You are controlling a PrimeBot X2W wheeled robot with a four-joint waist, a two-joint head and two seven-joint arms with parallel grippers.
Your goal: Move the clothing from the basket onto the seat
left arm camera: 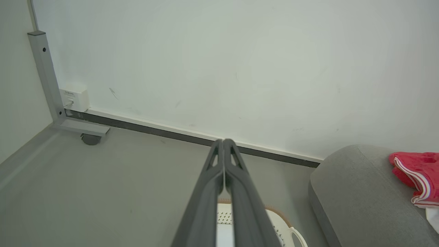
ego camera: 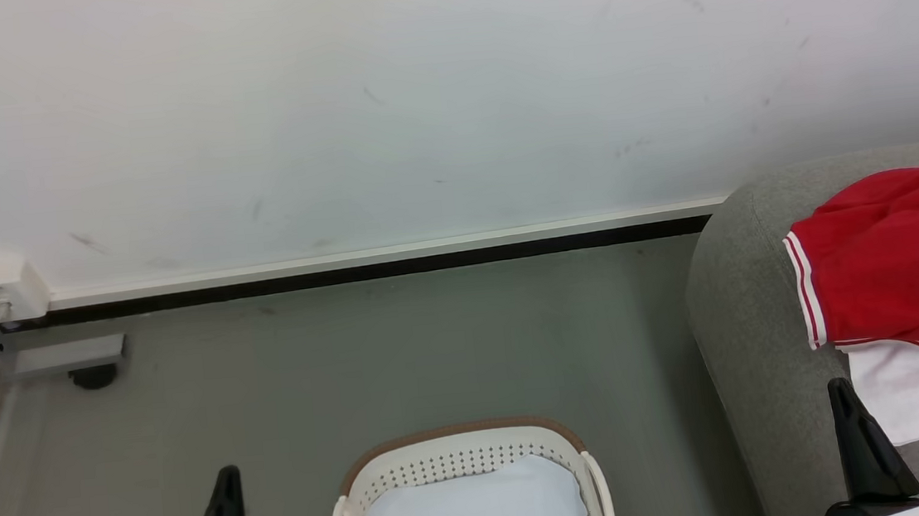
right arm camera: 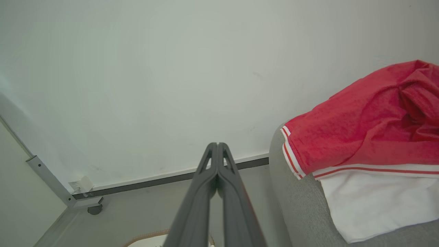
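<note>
The clothing (ego camera: 901,261), red with white-striped hems and a white panel, lies spread on the grey seat (ego camera: 755,307) at the right; it also appears in the left wrist view (left arm camera: 416,171) and the right wrist view (right arm camera: 360,137). The cream basket (ego camera: 458,434) stands on the floor at bottom centre with a pale bluish-white cushion (ego camera: 473,510) inside; no red fabric shows in it. My left gripper (ego camera: 229,473) is shut and holds nothing, left of the basket (left arm camera: 277,219). My right gripper (ego camera: 837,387) is shut and holds nothing, over the seat's (right arm camera: 298,202) front edge beside the white panel.
A white wall with a dark baseboard (ego camera: 377,267) runs behind the grey floor. At the far left stand a grey metal frame foot with a caster (ego camera: 91,375) and a white wall box (ego camera: 5,293). Open floor lies between basket and wall.
</note>
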